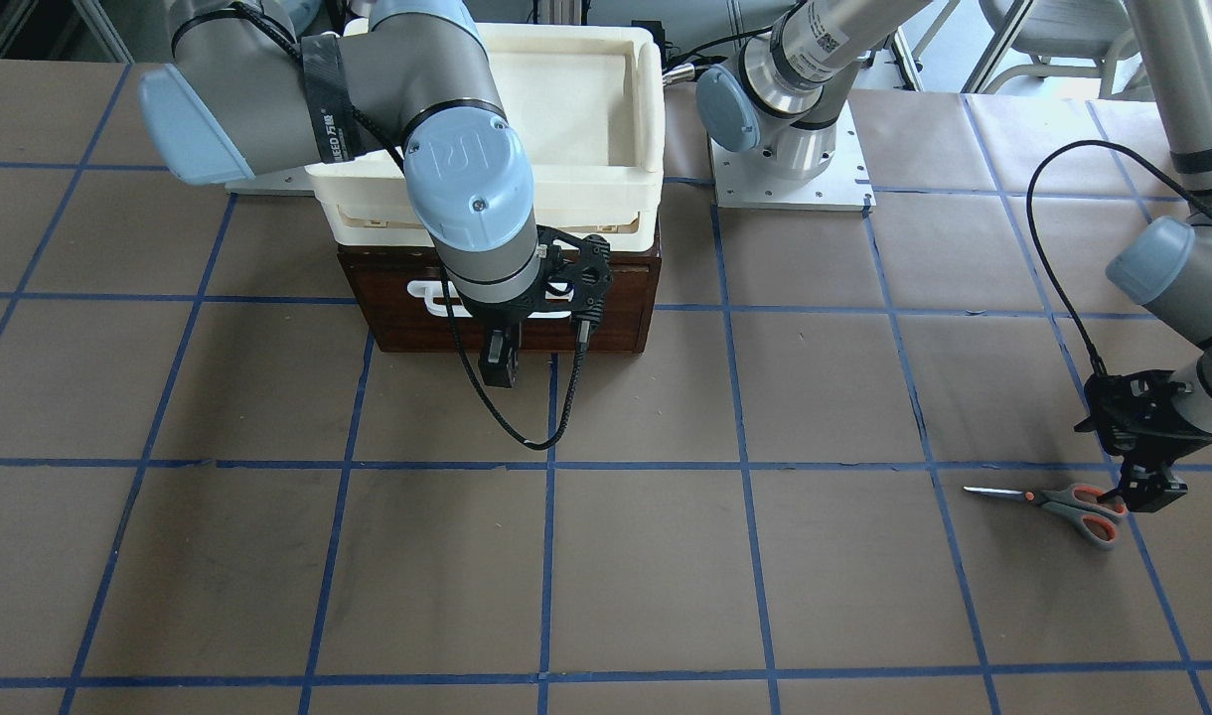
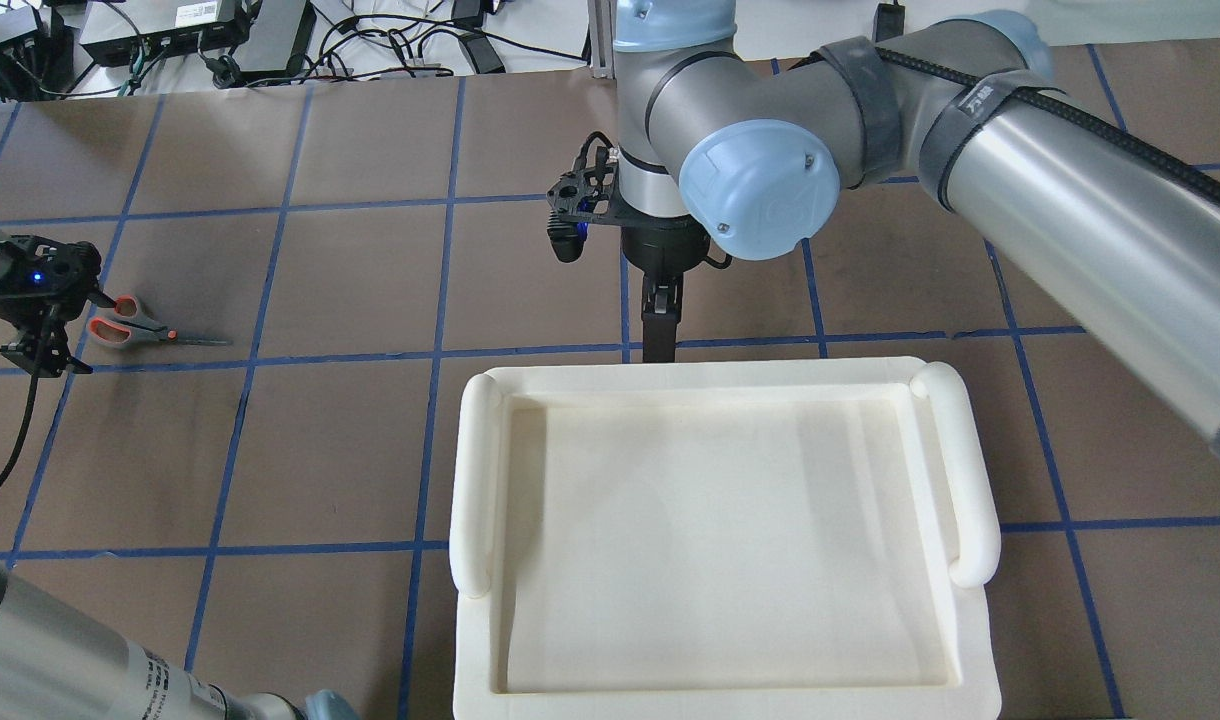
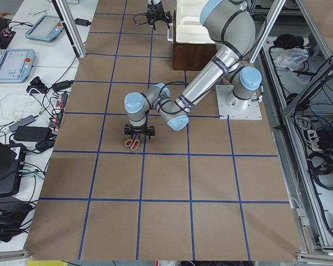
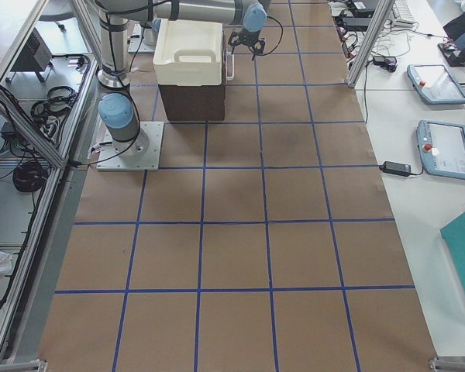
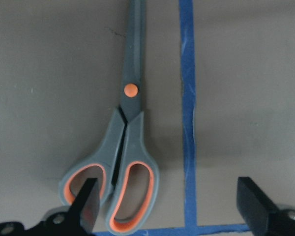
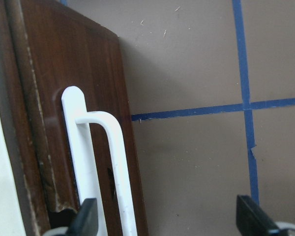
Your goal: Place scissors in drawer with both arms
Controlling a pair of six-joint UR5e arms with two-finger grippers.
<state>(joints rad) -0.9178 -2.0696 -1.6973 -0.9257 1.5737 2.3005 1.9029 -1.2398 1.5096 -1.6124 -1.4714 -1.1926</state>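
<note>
The scissors [image 1: 1063,501] lie flat on the brown table cover, closed; they also show in the overhead view [image 2: 140,325] and the left wrist view [image 5: 130,147]. My left gripper [image 5: 169,209] is open and low over the handle loops, one finger [image 5: 88,206] over the left loop; it also shows in the front-facing view [image 1: 1142,492]. The dark brown drawer [image 1: 606,308] is shut. My right gripper [image 1: 500,367] is open just in front of its white bar handle [image 6: 96,162], which lies by the left finger [image 6: 86,219].
A cream-white plastic tray [image 1: 646,119] sits on top of the drawer box and hides it in the overhead view [image 2: 475,480]. The left arm's base plate [image 1: 795,179] stands beside the box. Blue tape lines [image 1: 745,467] grid the table.
</note>
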